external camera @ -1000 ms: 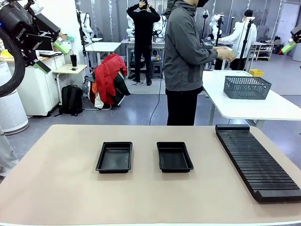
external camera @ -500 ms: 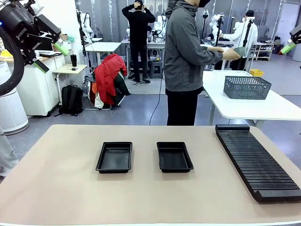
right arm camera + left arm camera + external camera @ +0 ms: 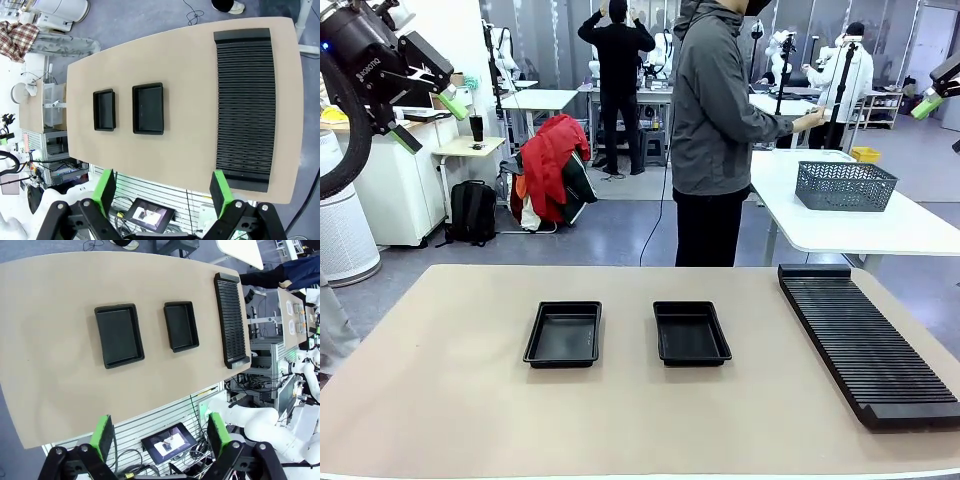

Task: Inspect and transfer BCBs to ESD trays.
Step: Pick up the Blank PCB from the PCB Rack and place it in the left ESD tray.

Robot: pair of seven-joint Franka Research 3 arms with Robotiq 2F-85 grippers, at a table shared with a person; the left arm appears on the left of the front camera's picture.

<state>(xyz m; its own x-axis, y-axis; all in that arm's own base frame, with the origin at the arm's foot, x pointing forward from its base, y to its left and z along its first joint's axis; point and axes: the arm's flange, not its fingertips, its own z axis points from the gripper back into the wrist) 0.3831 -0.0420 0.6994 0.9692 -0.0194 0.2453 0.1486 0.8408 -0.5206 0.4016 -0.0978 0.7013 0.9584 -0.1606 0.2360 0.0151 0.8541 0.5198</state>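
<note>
Two ESD trays, the left tray [image 3: 563,334] and the right tray [image 3: 691,332], lie empty side by side near the middle of the tan desk [image 3: 440,400]. Their long sides run away from the robot, apparently so that either arm can reach them when BCBs arrive. A ribbed rack [image 3: 865,340] lies well apart at the robot's right, its slots bare and its near corner cut off by the picture's edge. The left end effector [image 3: 161,434] and the right end effector [image 3: 162,192] hang high above the desk, jaws wide, with nothing between the green pads. They seem parked clear while the BCBs are fetched. Beyond the far edge a person [image 3: 715,110] stands turned towards a white desk [image 3: 880,225] carrying a mesh basket [image 3: 845,185], one hand [image 3: 808,120] raised. Something thin seems pinched in that hand, too small to say whether it is a BCB. What the basket holds is hidden behind its mesh wall. Judged from the empty trays, the transfer has not begun.
</note>
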